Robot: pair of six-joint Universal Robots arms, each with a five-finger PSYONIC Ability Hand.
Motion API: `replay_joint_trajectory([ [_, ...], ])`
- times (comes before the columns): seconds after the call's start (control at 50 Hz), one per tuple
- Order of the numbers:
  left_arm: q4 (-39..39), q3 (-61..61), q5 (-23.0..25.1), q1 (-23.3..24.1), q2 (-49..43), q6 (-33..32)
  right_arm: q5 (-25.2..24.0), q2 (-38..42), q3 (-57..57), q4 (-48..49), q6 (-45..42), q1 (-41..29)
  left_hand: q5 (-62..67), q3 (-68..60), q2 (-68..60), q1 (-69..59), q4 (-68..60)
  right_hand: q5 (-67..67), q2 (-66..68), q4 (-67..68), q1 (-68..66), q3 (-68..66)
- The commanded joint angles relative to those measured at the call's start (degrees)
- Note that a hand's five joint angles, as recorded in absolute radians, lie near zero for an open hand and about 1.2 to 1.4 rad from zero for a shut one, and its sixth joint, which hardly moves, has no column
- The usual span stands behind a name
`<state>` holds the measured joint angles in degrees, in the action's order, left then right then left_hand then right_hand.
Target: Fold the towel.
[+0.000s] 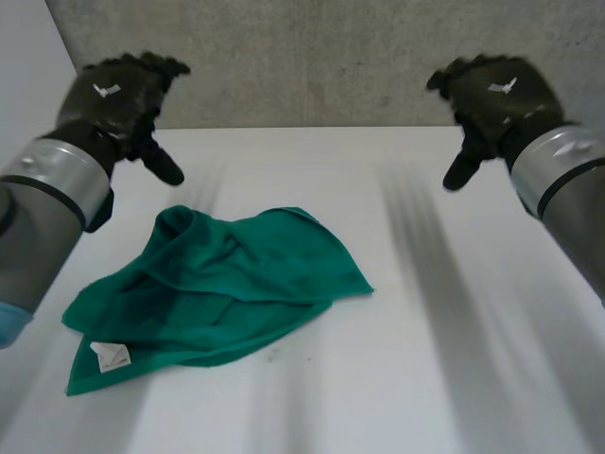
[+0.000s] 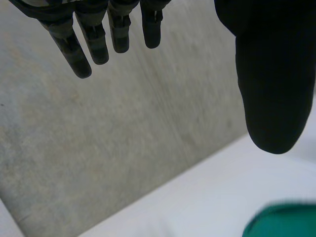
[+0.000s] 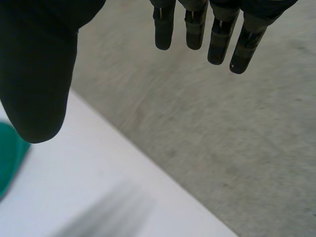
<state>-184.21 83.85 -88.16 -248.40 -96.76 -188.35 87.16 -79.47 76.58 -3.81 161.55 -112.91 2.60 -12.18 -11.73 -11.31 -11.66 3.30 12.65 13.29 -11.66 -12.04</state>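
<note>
A green towel (image 1: pixel 217 288) lies crumpled on the white table (image 1: pixel 444 359), left of the middle, with a white label (image 1: pixel 110 356) at its near left corner. My left hand (image 1: pixel 118 99) hovers above the table's far left, behind the towel, fingers (image 2: pixel 94 39) straight and thumb (image 2: pixel 274 84) apart, holding nothing. A bit of the towel (image 2: pixel 284 222) shows below that thumb. My right hand (image 1: pixel 492 99) hangs at the far right, well clear of the towel, fingers (image 3: pixel 217 34) straight and empty. An edge of the towel (image 3: pixel 9 153) peeks beside its thumb (image 3: pixel 37 84).
A grey concrete wall (image 1: pixel 312 57) rises just behind the table's far edge. A pale wall (image 1: pixel 24 85) stands at the left. The table's right half and near side are bare white surface.
</note>
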Motion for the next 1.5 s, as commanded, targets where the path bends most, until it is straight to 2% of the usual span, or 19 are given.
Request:
replay_joint_trajectory([
  [0.02,1.92,-1.93,-0.87,-0.59,-8.51,-18.34,-2.26,5.11,1.12,-6.29,-10.20,-4.59,0.97,-1.39,-1.84,-2.26,-1.91,-3.30,-2.65,-3.29,1.66,2.04],
  [0.1,2.28,-2.11,-1.31,-1.12,-11.50,-22.31,-2.26,8.19,0.94,-7.17,-9.33,-8.90,1.14,-1.57,-2.02,-2.44,-2.08,-3.30,-2.65,-3.29,1.66,2.04],
  [0.14,2.37,-2.02,-1.40,-1.30,-11.96,-22.33,-2.26,9.77,0.68,-7.00,-7.84,-9.87,1.14,-1.57,-2.02,-2.44,-2.08,-3.30,-2.65,-3.29,1.66,2.04],
  [0.22,2.89,-0.62,-2.89,-2.35,-12.57,-21.72,-2.52,16.09,-0.64,-7.00,-0.12,-11.02,2.48,-2.91,-3.36,-3.78,-3.43,-3.30,-2.65,-3.29,1.66,2.04],
  [0.28,3.33,1.22,-5.26,-2.97,-12.22,-19.35,-2.61,21.71,-2.57,-6.82,8.75,-11.63,2.82,-3.24,-3.70,-4.12,-3.76,-3.30,-2.65,-3.29,1.66,2.04],
  [0.36,4.12,5.09,-7.29,-3.67,-10.91,-14.08,-2.70,26.54,-5.20,-5.69,14.39,-12.16,4.00,-4.43,-4.88,-5.30,-4.94,-3.30,-2.65,-3.29,1.66,2.04],
  [0.42,4.65,9.56,-7.12,-4.02,-6.26,-9.33,-2.70,29.01,-6.52,-4.72,15.98,-12.16,5.01,-5.43,-5.88,-6.30,-5.95,-0.37,0.28,-0.37,-1.27,-0.88],
  [0.54,4.92,18.17,-5.28,-4.20,0.07,-3.62,-2.17,32.97,-8.46,-2.34,16.25,-12.07,7.70,-8.12,-8.58,-9.00,-8.64,11.40,12.05,11.40,-13.04,-12.65],
  [0.68,5.18,24.16,-1.32,-2.27,4.30,-2.82,-1.47,34.21,-8.29,4.86,15.90,-11.98,8.38,-8.80,-9.25,-9.67,-9.32,37.11,37.77,37.12,-38.76,-38.37],
  [0.72,5.09,25.13,-0.96,-0.78,5.18,-2.82,-1.47,34.64,-8.37,5.66,15.90,-11.98,8.21,-8.63,-9.09,-9.51,-9.15,39.66,40.32,39.67,-41.31,-40.92],
  [0.9,5.00,25.40,-1.05,1.42,5.27,-2.73,-1.56,36.05,-8.55,6.19,14.49,-11.90,8.21,-8.63,-9.08,-9.50,-9.15,39.68,40.33,39.68,-41.32,-40.93],
  [0.94,4.92,25.48,-1.05,1.51,5.27,-2.73,-1.65,36.67,-8.64,6.10,14.23,-11.90,8.21,-8.63,-9.08,-9.50,-9.15,33.97,34.62,33.98,-35.62,-35.23],
  [1.12,4.48,25.40,-0.88,3.18,2.99,-1.76,-1.73,36.41,-8.64,5.39,14.23,-11.90,8.04,-8.46,-8.92,-9.34,-8.98,29.08,29.73,29.08,-30.72,-30.33],
  [1.2,4.30,24.61,-0.96,4.32,-0.26,-1.76,-1.73,36.49,-8.90,5.57,14.23,-11.90,8.21,-8.63,-9.08,-9.50,-9.15,34.27,34.92,34.28,-35.92,-35.53],
  [1.26,4.13,24.08,-0.96,4.77,-2.29,-1.76,-1.65,36.93,-9.43,5.57,14.14,-11.90,8.21,-8.63,-9.08,-9.50,-9.15,50.38,51.03,50.38,-52.02,-51.63],
  [1.28,4.04,23.82,-1.05,4.85,-2.81,-1.76,-1.65,36.93,-9.43,5.57,14.14,-11.90,8.21,-8.63,-9.08,-9.50,-9.15,50.44,51.09,50.45,-52.09,-51.70],
  [1.3,3.95,23.38,-1.05,5.03,-3.77,-1.68,-1.56,37.54,-9.52,5.83,13.97,-11.90,8.21,-8.63,-9.08,-9.50,-9.15,66.54,67.19,66.54,-68.18,-67.79],
  [1.42,3.25,22.32,-1.05,5.64,-6.86,-1.67,-1.38,37.64,-11.09,5.49,13.53,-11.72,8.88,-9.30,-9.76,-10.18,-9.82,66.70,67.35,66.71,-68.34,-67.96],
  [1.5,1.06,20.66,-1.05,6.34,-10.19,-1.59,-1.03,36.58,-11.19,5.48,13.61,-11.11,18.43,-18.85,-19.31,-19.73,-19.37,66.70,67.35,66.71,-68.34,-67.96],
])
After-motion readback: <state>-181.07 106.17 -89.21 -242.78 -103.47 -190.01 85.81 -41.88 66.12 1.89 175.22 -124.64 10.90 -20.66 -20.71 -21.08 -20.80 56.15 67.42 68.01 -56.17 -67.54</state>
